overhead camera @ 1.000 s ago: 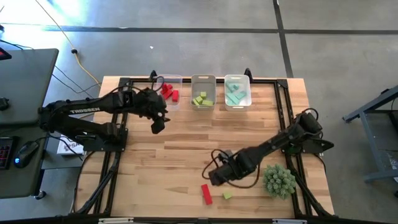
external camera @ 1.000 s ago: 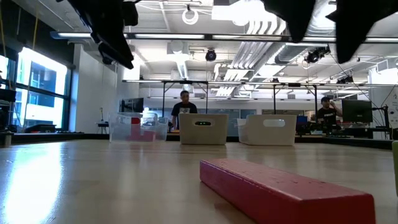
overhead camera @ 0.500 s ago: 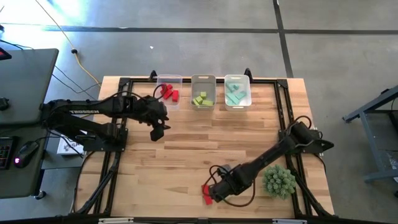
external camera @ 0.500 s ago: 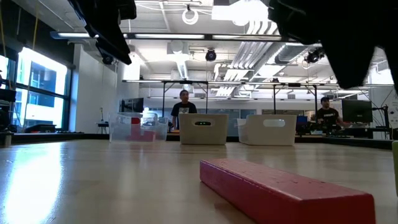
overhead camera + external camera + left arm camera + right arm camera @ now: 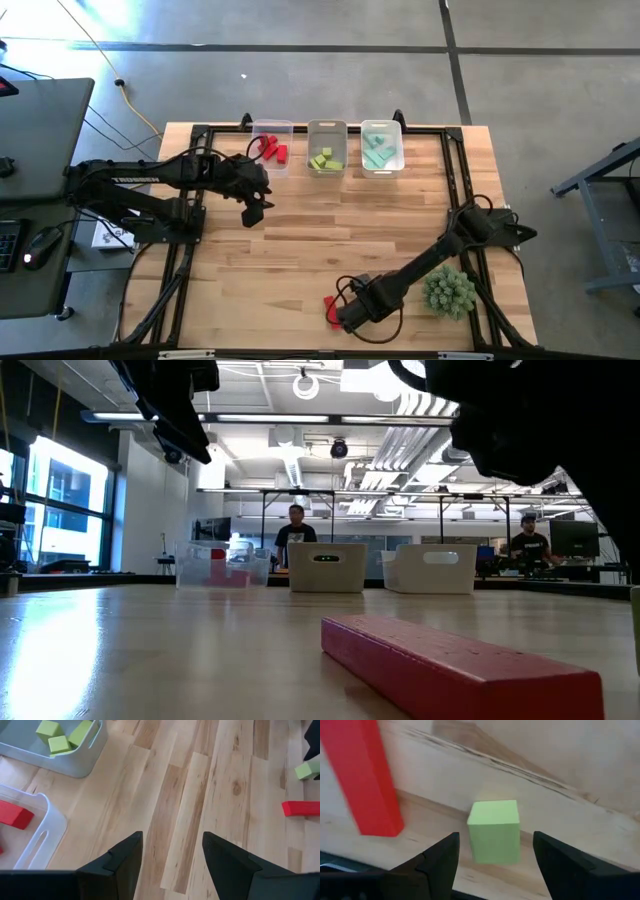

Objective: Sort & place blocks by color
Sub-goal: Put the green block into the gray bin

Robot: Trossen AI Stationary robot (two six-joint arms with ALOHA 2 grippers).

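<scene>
A pale wooden desk (image 5: pixel 300 250) stands on a grey concrete floor, in an open workshop with ceiling pipes and bright windows behind it.

At the near edge, two blocks are left loose — a red bar (image 5: pixel 330 308) and a small yellow-green cube (image 5: pixel 494 831) lying just beside it. The right pincer (image 5: pixel 494 865) is low over them, its fingers spread wide to either side of the cube and holding nothing; the cube sits between the tips, not yet gripped. It is a clean, matt, sharp-edged cube, and the bar is a plain long red slab of the same finish. Just to the right of them is a spiky green plant (image 5: pixel 448 289).

Farther in, the left pincer (image 5: pixel 171 855) hovers above bare wood near the bins, open and empty, waiting.

At the far edge stand three bins in a row: the red bin (image 5: pixel 272 127) with red blocks, the green bin (image 5: pixel 326 126) with yellow-green ones, the teal bin (image 5: pixel 381 126) with teal ones. Each colour is in its own bin, so the sorting looks nearly done — by my reading only the bar and the cube remain, and the cube is the one about to be gripped.

Beyond the desk, two people show far off in the room.
</scene>
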